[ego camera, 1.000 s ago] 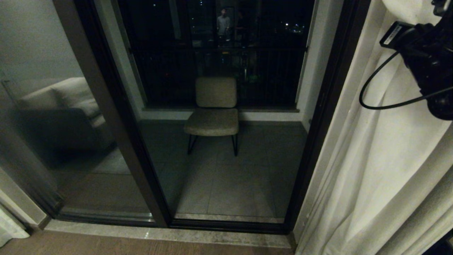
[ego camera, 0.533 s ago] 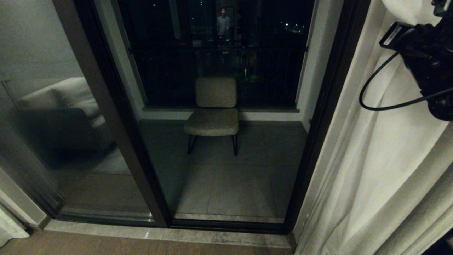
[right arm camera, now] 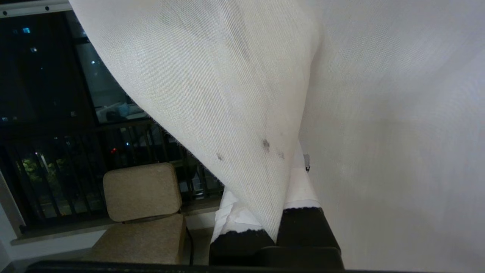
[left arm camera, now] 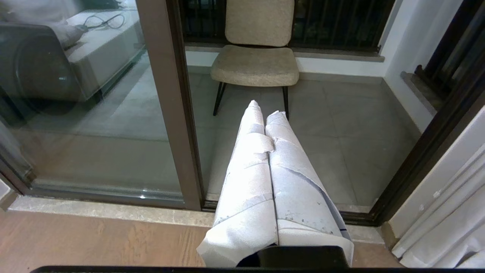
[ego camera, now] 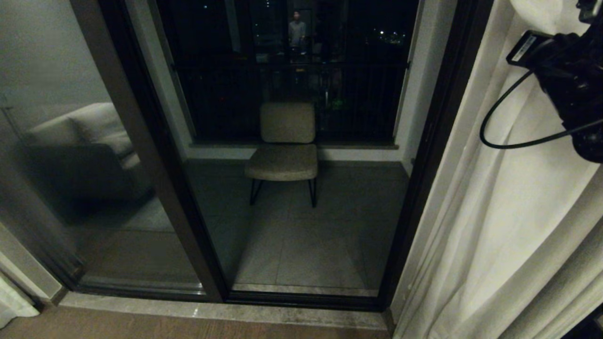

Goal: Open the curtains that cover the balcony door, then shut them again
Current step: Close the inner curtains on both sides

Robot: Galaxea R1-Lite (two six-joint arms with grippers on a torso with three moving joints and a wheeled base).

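Right pincer (right arm camera: 265, 223) pinches a curtains (right arm camera: 227, 94) fold between its tips.

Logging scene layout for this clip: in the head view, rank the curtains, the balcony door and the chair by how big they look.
1. balcony door, spanning most of the view.
2. curtains, filling the right side; being nearer the camera inflates them.
3. chair, clearly smallest, farther away behind the glass.
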